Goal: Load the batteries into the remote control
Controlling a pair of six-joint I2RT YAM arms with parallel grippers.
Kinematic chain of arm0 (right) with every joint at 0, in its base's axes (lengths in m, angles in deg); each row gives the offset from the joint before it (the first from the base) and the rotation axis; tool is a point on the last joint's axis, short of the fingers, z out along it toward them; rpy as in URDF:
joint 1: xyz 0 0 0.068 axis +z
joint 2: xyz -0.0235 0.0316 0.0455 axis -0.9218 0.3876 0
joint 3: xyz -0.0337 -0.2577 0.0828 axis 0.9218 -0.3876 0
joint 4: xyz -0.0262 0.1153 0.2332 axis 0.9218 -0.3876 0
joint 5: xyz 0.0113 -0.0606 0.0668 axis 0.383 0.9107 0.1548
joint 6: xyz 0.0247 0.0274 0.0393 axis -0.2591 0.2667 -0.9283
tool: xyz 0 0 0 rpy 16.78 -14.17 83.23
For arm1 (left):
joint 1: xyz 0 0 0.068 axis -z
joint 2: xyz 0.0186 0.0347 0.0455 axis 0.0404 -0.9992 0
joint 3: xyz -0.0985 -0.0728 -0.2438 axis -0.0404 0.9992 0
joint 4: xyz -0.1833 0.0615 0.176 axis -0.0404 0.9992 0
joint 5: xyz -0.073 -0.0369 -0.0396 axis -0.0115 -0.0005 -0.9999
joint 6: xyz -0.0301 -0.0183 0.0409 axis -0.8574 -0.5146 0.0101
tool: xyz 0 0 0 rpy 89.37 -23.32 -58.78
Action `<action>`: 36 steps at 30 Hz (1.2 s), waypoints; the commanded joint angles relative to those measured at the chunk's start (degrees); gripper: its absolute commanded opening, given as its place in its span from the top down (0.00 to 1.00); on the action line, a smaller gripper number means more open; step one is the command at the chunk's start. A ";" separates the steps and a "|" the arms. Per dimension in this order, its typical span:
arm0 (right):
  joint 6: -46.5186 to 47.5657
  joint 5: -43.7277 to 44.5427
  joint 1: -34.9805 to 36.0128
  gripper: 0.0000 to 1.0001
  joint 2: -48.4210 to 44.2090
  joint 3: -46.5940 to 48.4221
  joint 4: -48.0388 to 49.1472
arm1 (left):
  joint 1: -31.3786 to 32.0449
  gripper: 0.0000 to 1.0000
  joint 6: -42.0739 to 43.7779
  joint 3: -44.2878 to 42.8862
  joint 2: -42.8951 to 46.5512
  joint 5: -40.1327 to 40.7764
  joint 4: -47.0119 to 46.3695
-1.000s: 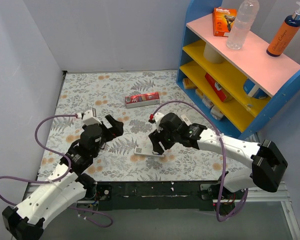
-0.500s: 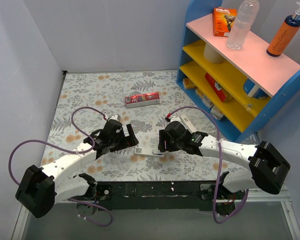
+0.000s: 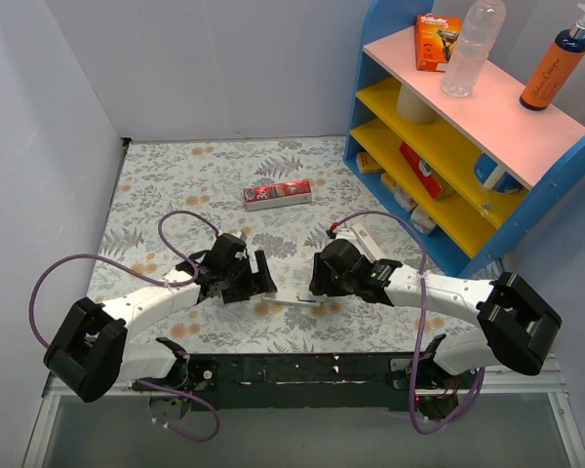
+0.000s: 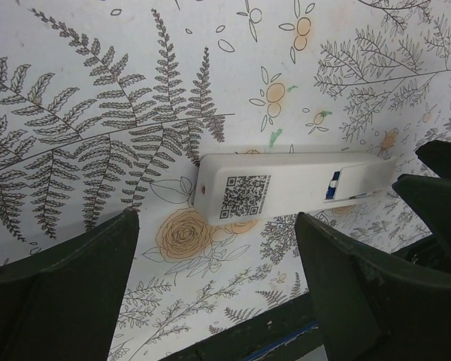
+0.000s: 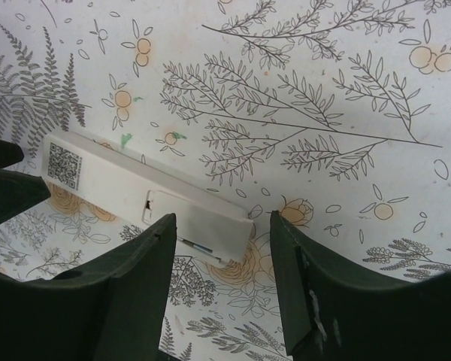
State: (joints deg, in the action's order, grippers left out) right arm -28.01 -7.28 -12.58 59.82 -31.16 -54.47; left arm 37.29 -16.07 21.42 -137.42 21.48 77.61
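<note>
The remote control (image 3: 294, 295) lies back side up on the floral mat, a white bar with a QR code (image 4: 246, 194) near its left end. Its battery lid (image 5: 203, 224) sits slightly askew at the right end. A thin blue sliver (image 4: 333, 185) shows at the lid's edge. No loose batteries are in view. My left gripper (image 4: 218, 229) is open, low over the mat just short of the remote's left end (image 3: 263, 280). My right gripper (image 5: 222, 226) is open and straddles the lid end (image 3: 317, 285); its fingers stand on either side, apart from it.
A red carton (image 3: 278, 194) lies on the mat behind the remote. A blue shelf unit (image 3: 468, 146) with bottles and boxes stands at the right. Grey walls close the left and back. The black base rail (image 3: 302, 370) runs along the near edge.
My left arm has swung right and come down beside the remote's left end. My right gripper has lowered over the remote's right end. The remote has stayed in place.
</note>
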 commanded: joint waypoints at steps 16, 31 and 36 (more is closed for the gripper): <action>-2.18 0.19 0.41 0.42 2.58 -1.16 2.64 | -0.18 0.34 -1.50 -1.04 -2.86 -3.72 -3.99; -3.32 0.19 1.82 0.43 3.90 -1.16 1.59 | -0.09 0.55 -3.35 1.07 -2.87 -5.74 -5.66; -3.59 0.54 2.34 0.43 3.90 -1.42 1.06 | 0.00 0.59 -3.79 1.86 -2.43 -6.27 -5.75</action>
State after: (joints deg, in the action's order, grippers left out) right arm -30.35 -7.72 -10.81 63.10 -31.97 -53.79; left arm 37.29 -19.15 22.47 -141.24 16.82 72.73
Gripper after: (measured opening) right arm 0.575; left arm 0.427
